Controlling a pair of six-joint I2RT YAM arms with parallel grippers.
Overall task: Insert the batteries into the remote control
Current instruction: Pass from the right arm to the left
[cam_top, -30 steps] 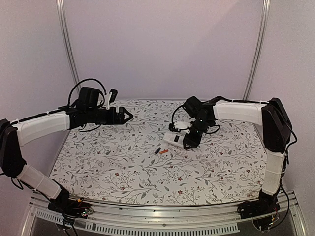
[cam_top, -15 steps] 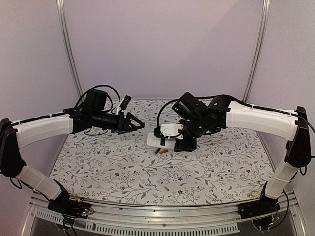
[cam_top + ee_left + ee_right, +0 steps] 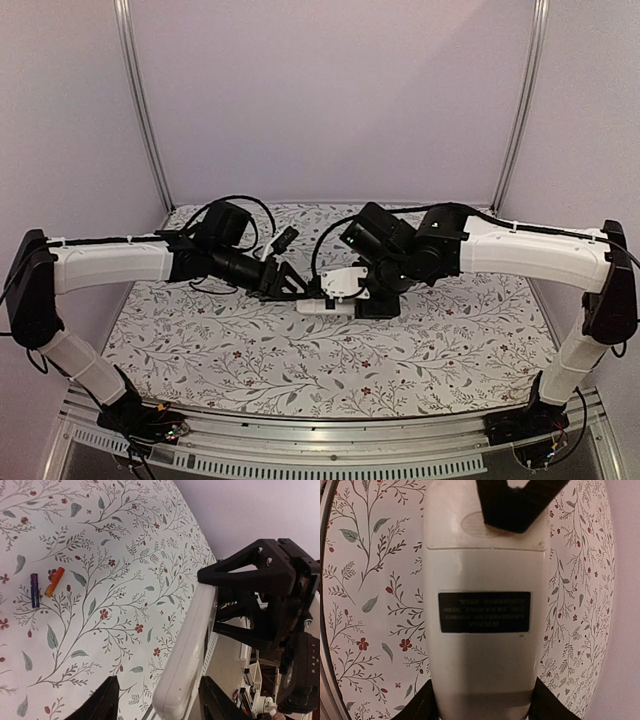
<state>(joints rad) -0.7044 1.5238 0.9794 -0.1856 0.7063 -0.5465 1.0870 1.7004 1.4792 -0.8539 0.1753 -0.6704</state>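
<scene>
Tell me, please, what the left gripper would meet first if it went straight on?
Probably the small white plastic remote control held by the right gripper; its end sits between the fingers of the left gripper.

Floral-print tablecloth (image 3: 250, 365), two metal uprights (image 3: 140, 100), pale lilac walls (image 3: 330, 100)

The remote control (image 3: 485, 665) bears a black label (image 3: 484, 612) with unreadably blurred print.

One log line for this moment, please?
right hand: holds remote control aloft | left hand: open, straddling its end | batteries: on table
</scene>
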